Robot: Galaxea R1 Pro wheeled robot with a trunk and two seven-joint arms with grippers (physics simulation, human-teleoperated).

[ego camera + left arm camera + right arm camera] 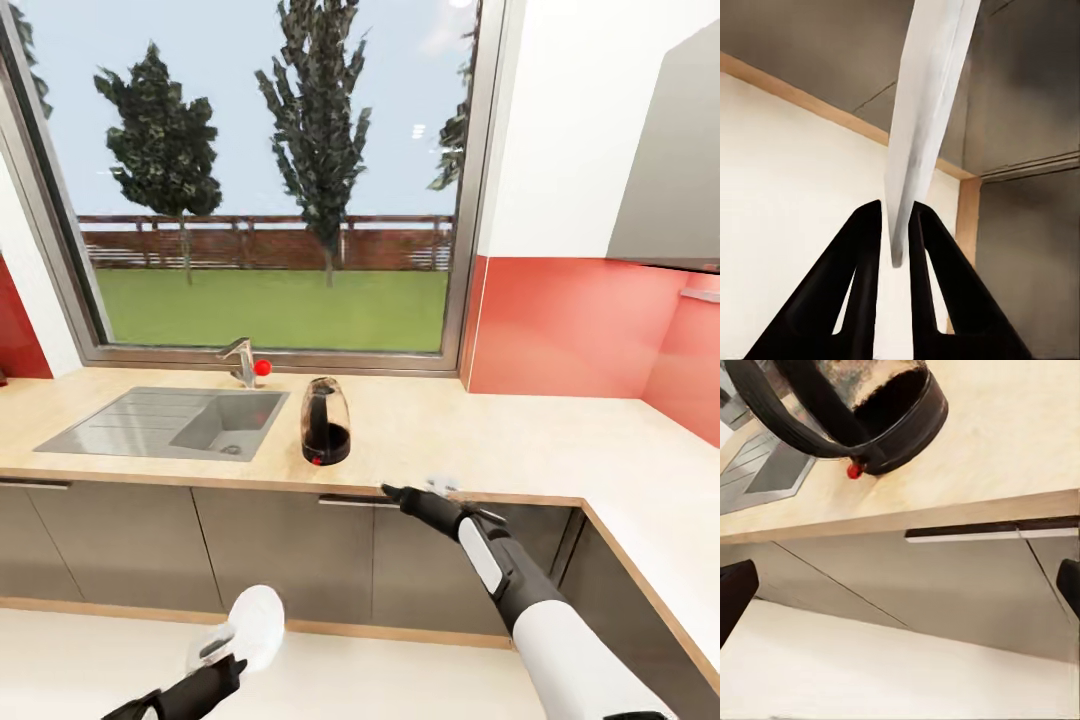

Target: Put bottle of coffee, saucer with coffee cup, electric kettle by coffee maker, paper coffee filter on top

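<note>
Low by the cabinets, left end effector (222, 662) clamped on saucer (252, 625) edge for carrying; right end effector (392, 492) spread wide near kettle (325, 422) on surface (520, 440).

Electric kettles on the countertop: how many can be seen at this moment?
1. The electric kettle stands upright on the kitchen countertop, just right of the sink and near the front edge. Counter beyond the picture's edges could hold others.

head overlooks countertop (520, 430), wrists near cabinet fronts (945, 585)
</note>
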